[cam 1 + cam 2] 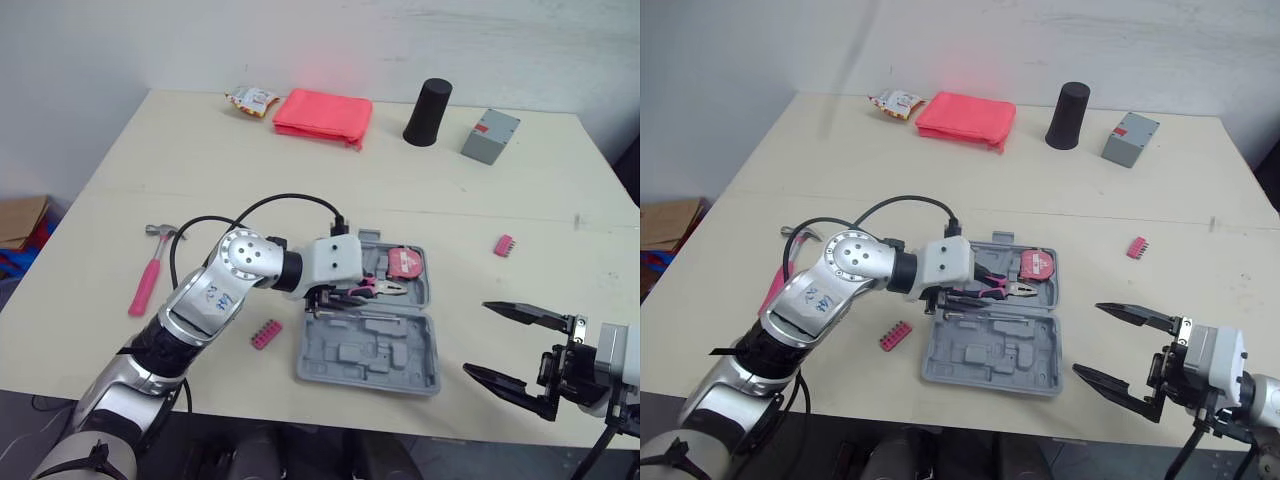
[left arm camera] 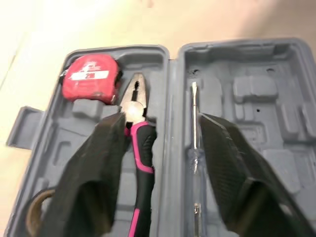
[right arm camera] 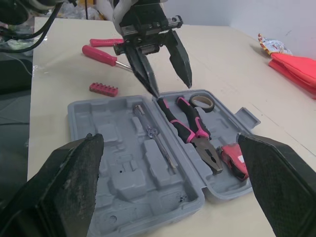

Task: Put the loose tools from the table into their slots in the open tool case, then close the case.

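**Tool case open, both hands empty**

The tool case (image 1: 400, 368) lies open and flat near the front edge of the counter (image 1: 200, 170), with its two grey halves side by side. The far half holds a red tape measure (image 2: 91, 79), pink-handled pliers (image 3: 191, 129) and a roll of tape (image 3: 200, 100). A clear-handled screwdriver (image 2: 194, 129) lies in the near half, just beside the hinge. The other moulded slots in that half are bare.

The left hand (image 2: 163, 118) hangs over the hinge of the case with its fingers spread. One finger is above the pliers, the other is above the screwdriver, and it grips nothing. The right hand (image 1: 475, 338) is near the case on its right, over the counter's front edge, also spread wide and empty.

Loose on the counter:
- A pink-handled hammer (image 1: 150, 272) lies left of the left arm.
- A red-handled screwdriver (image 3: 100, 54) lies near the hammer.
- A pink bit strip (image 1: 266, 334) lies just beside the case's left side.
- A second bit strip (image 1: 503, 245) lies well apart from the case, on its right.

Along the back of the counter are a snack packet (image 1: 252, 100), a folded red pouch (image 1: 322, 115), a black cylinder (image 1: 428, 112) and a grey box (image 1: 490, 136).
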Controlling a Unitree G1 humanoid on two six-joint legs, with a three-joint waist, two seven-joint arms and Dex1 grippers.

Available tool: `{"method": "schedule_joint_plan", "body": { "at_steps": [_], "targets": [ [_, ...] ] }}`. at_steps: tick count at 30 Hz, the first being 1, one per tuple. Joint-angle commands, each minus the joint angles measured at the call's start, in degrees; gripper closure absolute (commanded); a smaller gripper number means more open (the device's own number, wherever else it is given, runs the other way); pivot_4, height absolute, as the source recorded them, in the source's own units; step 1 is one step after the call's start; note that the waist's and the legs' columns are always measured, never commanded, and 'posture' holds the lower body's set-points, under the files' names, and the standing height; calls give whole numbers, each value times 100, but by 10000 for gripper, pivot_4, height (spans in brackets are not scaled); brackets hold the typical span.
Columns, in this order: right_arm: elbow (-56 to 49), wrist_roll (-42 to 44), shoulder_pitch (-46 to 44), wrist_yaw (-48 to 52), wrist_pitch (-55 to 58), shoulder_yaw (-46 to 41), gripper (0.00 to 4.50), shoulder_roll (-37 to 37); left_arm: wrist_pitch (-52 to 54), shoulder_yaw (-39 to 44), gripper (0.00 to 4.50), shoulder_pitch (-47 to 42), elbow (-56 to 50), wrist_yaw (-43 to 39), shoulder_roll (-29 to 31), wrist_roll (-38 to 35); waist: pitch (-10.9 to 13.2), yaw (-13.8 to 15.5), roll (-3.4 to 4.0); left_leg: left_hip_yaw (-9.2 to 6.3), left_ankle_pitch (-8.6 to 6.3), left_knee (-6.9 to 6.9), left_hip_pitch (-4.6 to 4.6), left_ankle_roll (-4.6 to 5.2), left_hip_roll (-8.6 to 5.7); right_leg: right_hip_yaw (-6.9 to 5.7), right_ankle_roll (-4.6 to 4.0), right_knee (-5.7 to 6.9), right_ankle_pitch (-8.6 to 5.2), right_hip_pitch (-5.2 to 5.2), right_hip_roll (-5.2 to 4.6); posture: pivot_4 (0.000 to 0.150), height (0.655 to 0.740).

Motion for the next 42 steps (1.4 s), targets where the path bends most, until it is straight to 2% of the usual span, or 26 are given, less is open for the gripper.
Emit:
{"method": "schedule_joint_plan", "body": {
  "at_steps": [1, 2, 3, 8, 15, 24, 35, 38, 40, 42],
  "targets": [
    [-34, 36, -56, 17, -64, 9, 0, -27, -483, 247, 39616, 437, 128, 26, -252, -325, 0, 0, 0, 0, 0, 0, -1, 1, 0, 0, 0, -1, 0, 0, 0, 1500, 7400],
    [4, 23, -74, 31, -85, 10, 0, -24, -671, 187, 43731, 582, 216, -35, -249, -285, 0, -3, 0, 0, -1, 0, -1, 1, 0, 0, 1, -2, 0, 0, 0, 1500, 7400],
    [38, 13, -89, 45, -105, 8, 0, -20, -789, 170, 44452, 697, 318, -34, -292, -266, 0, -5, 0, 1, -1, -1, -1, 1, 0, 0, 1, -3, 0, -1, 0, 1500, 7400],
    [238, -29, -143, 152, -210, -25, 0, -40, -1043, 16, 44452, 921, 744, 184, -525, -27, 0, -1, -1, 0, -1, 0, 0, 0, 0, 0, 1, -1, 1, -2, 2, 1500, 7400],
    [415, -97, -252, 209, -303, -140, 0, -120, -1020, -220, 44452, 1179, 763, 303, -539, 251, 0, -11, 0, 2, -9, -2, -1, 6, -2, 0, 4, -6, 3, 0, -2, 1500, 7400],
    [114, 22, -322, -29, 16, -219, 0, -349, -985, -230, 44452, 1355, 1174, 619, -651, 493, 0, -4, 0, 2, -13, 0, 3, 12, -3, -1, 5, -7, 3, 7, -7, 1500, 7400],
    [-199, 100, -406, -313, 387, -219, 0, -461, 181, -768, 44452, 1298, 1648, 901, -632, 865, -34, -4, -4, -3, -26, -2, 17, 30, -3, -4, 8, -12, 7, 27, -10, 1500, 7400],
    [-158, 83, -444, -345, 398, -182, 0, -440, 246, -974, 44452, 1238, 1776, 762, -545, 906, -61, 0, -6, -9, -28, -2, 22, 33, -5, -6, 9, -17, 8, 38, -11, 1500, 7400],
    [-124, 57, -472, -382, 384, -175, 0, -400, -220, -935, 44452, 1229, 1794, 783, -515, 943, -79, -3, -2, -18, -35, -5, 34, 34, -4, -16, 7, -37, 9, 64, -12, 1500, 7400],
    [-12, 11, -464, -392, 327, -243, 0, -360, -1164, -494, 44452, 1293, 1596, 629, -555, 569, -98, -2, 3, -23, -55, -25, 37, 28, -2, -25, 2, -71, 16, 101, -14, 1500, 7400]
  ]
}}
